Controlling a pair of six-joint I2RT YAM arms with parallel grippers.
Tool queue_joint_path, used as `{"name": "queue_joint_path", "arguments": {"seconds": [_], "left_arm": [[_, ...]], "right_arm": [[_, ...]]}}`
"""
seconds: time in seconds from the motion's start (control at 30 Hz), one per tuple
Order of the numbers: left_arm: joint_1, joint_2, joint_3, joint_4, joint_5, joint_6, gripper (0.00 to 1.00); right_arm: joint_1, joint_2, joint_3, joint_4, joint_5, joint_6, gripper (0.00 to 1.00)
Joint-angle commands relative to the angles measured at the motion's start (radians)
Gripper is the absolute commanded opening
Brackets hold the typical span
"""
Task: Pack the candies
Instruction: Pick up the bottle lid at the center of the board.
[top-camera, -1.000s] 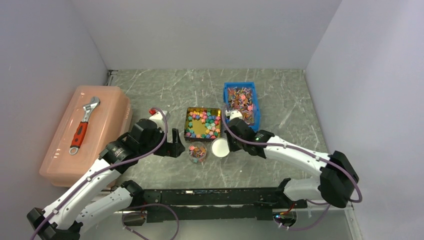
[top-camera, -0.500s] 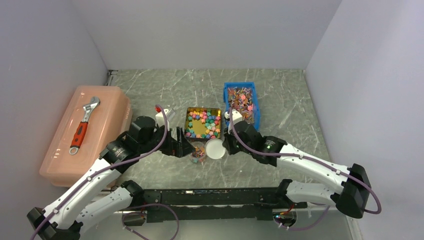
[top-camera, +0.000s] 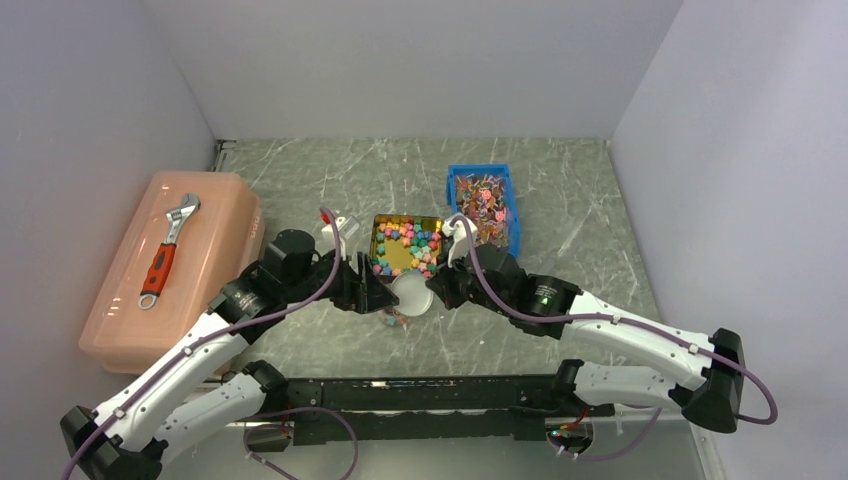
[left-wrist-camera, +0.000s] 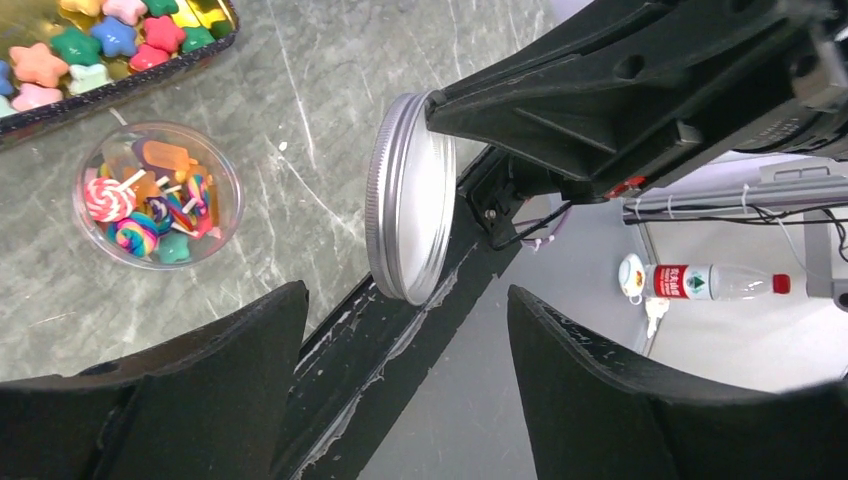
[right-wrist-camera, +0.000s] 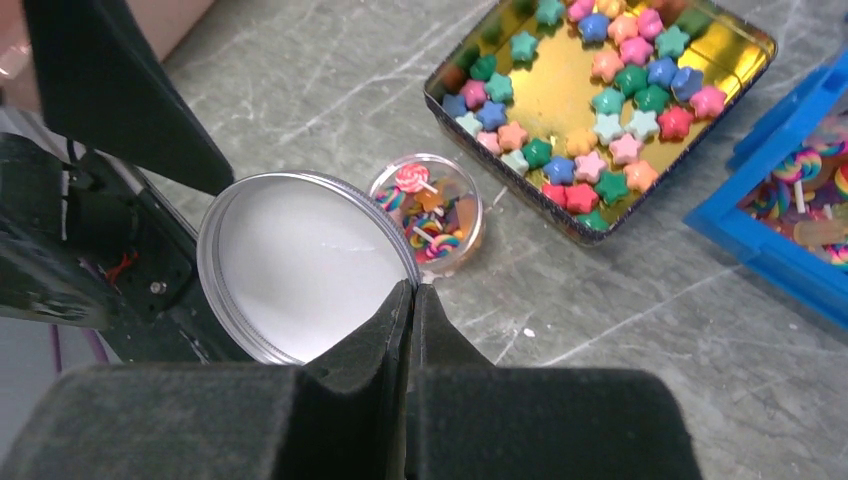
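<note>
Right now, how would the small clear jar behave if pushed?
Likely light and easy to slide: the jar is small and clear. Its round wall may slip. It stands open and fairly full, so tipping could spill candies.

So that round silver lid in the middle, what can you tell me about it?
The lid is a round, shallow cap, silvery metal by its look, with a ridged rim and a white inside. The right fingers, shut, pinch its rim and hold it tilted on edge, off the table, near the small clear jar.
</note>
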Motion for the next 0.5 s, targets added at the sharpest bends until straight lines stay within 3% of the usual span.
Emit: {"name": "queue_joint_path", "arguments": {"seconds": [0.0, 0.27, 0.47], "left_arm": [[0.004, 0.011, -0.009, 0.079, 0.068, -0.019, 0.77], [0.004, 0.011, -0.012, 0.083, 0.088, -0.016, 0.64], [0.004, 0.008, -0.017, 0.100, 0.106, -0.025, 0.49]], "right_arm": [[0.034, -0.006, 0.066, 0.073, 0.055, -0.024, 0.00], [0.076, 0.010, 0.097, 0.079, 0.119, -0.042, 0.00], [0.088, 0.015, 0.106, 0.078, 0.133, -0.042, 0.00]]}}
